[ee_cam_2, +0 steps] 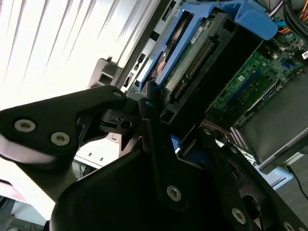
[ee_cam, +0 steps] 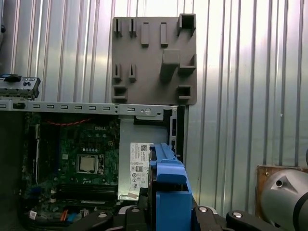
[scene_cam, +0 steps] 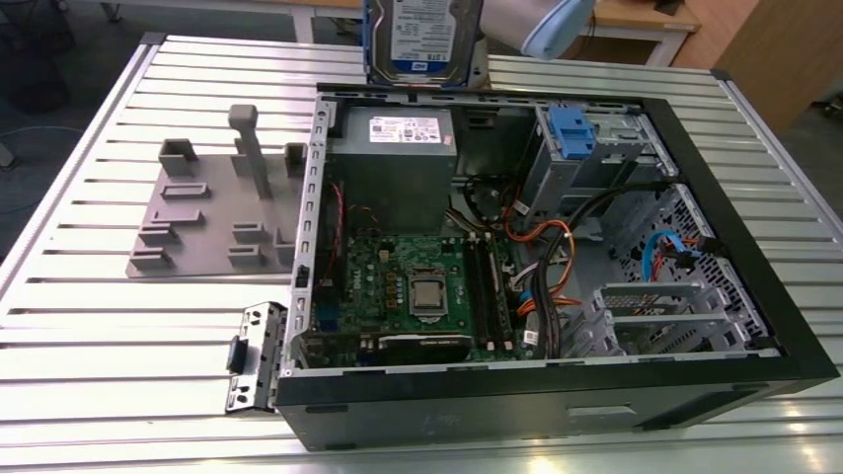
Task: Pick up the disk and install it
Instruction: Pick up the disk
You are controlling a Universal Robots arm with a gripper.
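**Exterior view:** The disk (scene_cam: pixel 424 39) hangs upright with its label toward the camera, clear of the slatted metal bench (scene_cam: pixel 93 336). It sits at the far rim of the open computer case (scene_cam: pixel 737 326), just beyond the grey power supply (scene_cam: pixel 395 163). A grey fixture plate (scene_cam: pixel 197 237) lies on the bench to the exterior view's left of the case. A bare blue bracket (scene_cam: pixel 570 133) sits in the drive bay.

**Second wrist view:** The black jaws are clamped on the disk (ee_cam_2: pixel 202 53), with fingers (ee_cam_2: pixel 151 115) pressed against opposite sides of its blue carrier. The connector end faces the camera. The rest of the drive juts past the fingertips, with the motherboard (ee_cam_2: pixel 250 82) behind it.

**First wrist view:** The disk (ee_cam: pixel 168 187) is seen edge-on as a blue carrier, gripped between the two jaws, which are drawn narrow around it. Behind it are the power supply (ee_cam: pixel 139 163) and the motherboard (ee_cam: pixel 77 154). The fixture plate (ee_cam: pixel 154 60) rests on the bench (ee_cam: pixel 240 96) outside the case.
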